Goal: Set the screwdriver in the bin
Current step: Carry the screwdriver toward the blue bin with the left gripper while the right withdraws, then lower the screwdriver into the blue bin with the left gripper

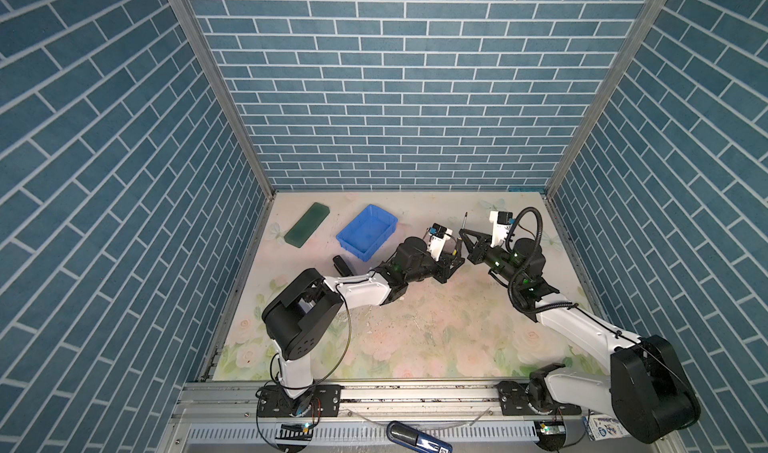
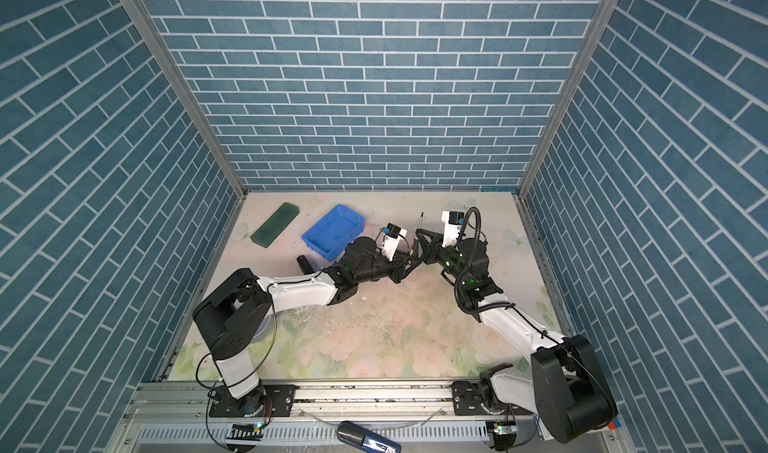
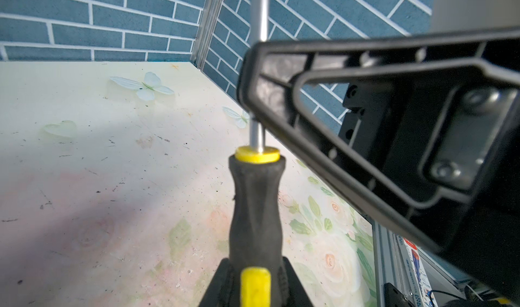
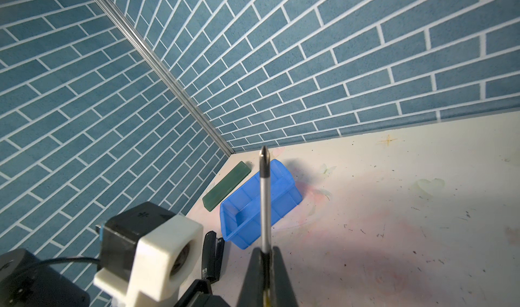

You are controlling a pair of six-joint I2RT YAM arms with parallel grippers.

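Small black-handled, yellow-butted screwdriver [image 3: 256,207]: prob light, stiff, shaft slick. L claw [image 3: 254,264] clamped on grippy handle, R claw [image 4: 265,252] pinching shaft.

I see a black-handled screwdriver [image 3: 256,207] with yellow ends and a silver shaft, a bright blue bin [image 1: 368,233], a dark green slab [image 1: 307,225], a pale desk [image 1: 415,326] printed with pink roses, and blue brick-patterned walls [image 1: 407,77] with white joints.

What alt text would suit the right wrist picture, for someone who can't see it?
The right gripper pinches a screwdriver by its metal shaft, the tip sticking out past the jaws. Beyond it on the table lie a blue bin, a green slab and a black stapler, with blue brick walls behind.
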